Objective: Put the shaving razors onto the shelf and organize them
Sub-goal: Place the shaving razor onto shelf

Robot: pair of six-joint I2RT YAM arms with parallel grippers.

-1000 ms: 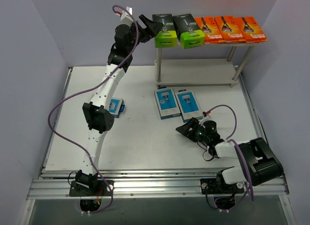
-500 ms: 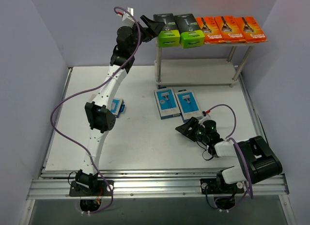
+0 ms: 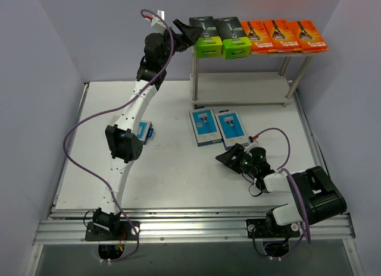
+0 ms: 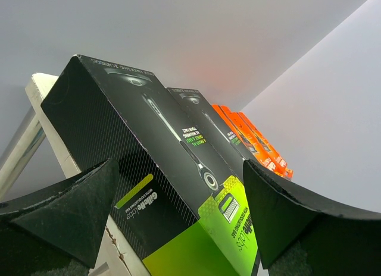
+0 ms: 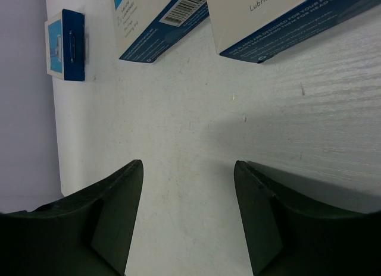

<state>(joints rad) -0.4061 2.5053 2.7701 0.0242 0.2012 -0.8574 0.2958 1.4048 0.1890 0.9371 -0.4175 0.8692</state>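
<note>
On the shelf's top board [image 3: 194,57] lie two black razor packs with lime-green ends [image 3: 205,36] [image 3: 232,37] and three orange packs [image 3: 281,34] in a row. My left gripper [image 3: 187,31] hangs open at the left end of that row. In the left wrist view its wide-spread fingers [image 4: 71,210] flank the near black pack [image 4: 149,139] without clamping it. Two light blue packs [image 3: 203,126] [image 3: 231,127] lie flat on the table, and a third [image 3: 144,132] is partly hidden behind the left arm. My right gripper [image 3: 229,157] stands open over bare table [image 5: 188,164], just short of the blue packs [image 5: 161,5].
The shelf's lower board [image 3: 244,88] holds nothing and stands on thin metal posts [image 3: 194,80]. Purple-grey walls close in at the back and both sides. The left arm stretches diagonally over the table's left half. A purple cable [image 3: 274,133] loops beside the right arm.
My left gripper has edged right toward the shelf, and the two black packs have shifted slightly back and straighter. The right arm has not moved.
</note>
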